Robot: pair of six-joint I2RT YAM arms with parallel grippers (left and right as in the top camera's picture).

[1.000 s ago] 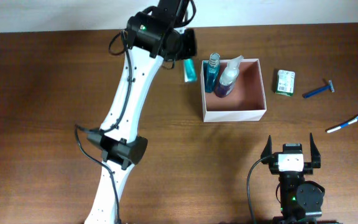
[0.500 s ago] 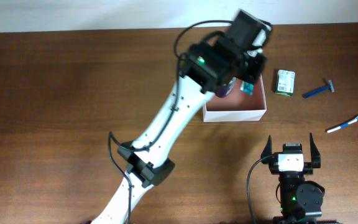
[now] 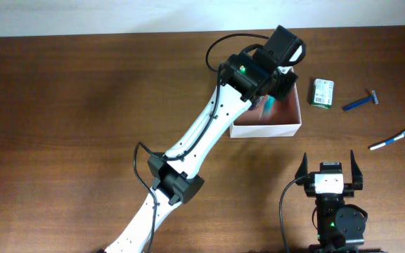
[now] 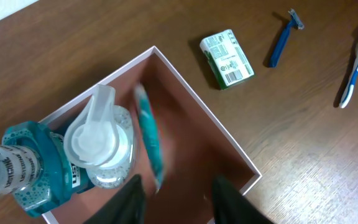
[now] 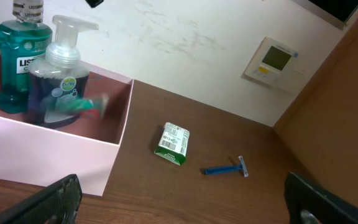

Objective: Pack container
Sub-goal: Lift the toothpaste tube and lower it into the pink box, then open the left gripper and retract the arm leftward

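Found the container (image 3: 266, 129) right of centre near the top of the overhead frame. Noted the left tool (image 4: 180, 191) above it, fingers parted, gripping nothing; blurred teal tube (image 4: 149, 140) inside, beside a pump bottle (image 4: 101, 143). Saw the right tool (image 3: 328, 163) at lower right, spread wide, empty.

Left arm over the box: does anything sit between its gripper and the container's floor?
Only a blurred teal tube, just below the left gripper inside the container. The mouthwash bottle and pump bottle stand together in one corner, off to the side.
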